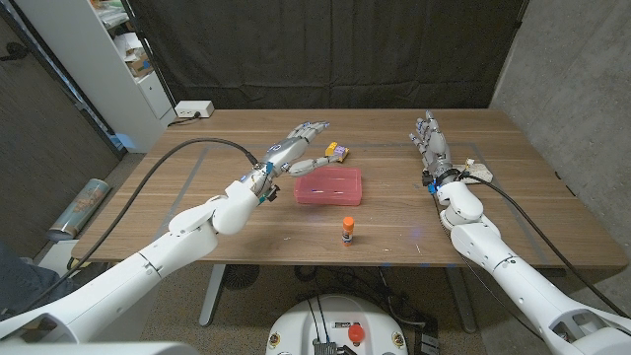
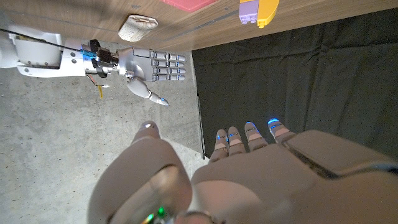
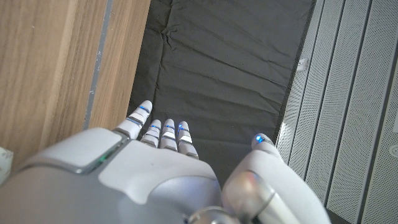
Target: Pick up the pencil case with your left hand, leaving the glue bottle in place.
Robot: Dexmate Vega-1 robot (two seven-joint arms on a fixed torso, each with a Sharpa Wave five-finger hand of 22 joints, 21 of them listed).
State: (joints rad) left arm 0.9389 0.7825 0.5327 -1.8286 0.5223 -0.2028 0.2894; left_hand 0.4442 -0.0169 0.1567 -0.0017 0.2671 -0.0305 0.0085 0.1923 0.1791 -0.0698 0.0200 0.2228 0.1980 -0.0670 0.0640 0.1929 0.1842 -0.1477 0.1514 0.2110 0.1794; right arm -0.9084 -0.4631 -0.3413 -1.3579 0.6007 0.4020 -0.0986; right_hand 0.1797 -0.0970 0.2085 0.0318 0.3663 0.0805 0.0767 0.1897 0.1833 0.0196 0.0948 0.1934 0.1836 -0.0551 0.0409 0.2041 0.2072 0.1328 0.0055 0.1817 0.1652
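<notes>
Near the middle of the wooden worktop sits the pink pencil case, lying flat and untouched. The left hand is up above the worktop just behind the case's left end, fingers stretched out and apart, holding nothing at all. Right by its fingertips there's a small purple and yellow block, just behind the case; from the left wrist camera you can see that same block at the worktop's edge with a sliver of the pink case next to it. The little glue bottle with the orange cap stands upright in front of the case, nearer the robot, a bit apart from it. Over on the right side, the right hand has its fingers straight and spread too, nothing in it, well away from the case. There's a small white thing on the worktop just beside the right wrist, can't really tell what it is.
</notes>
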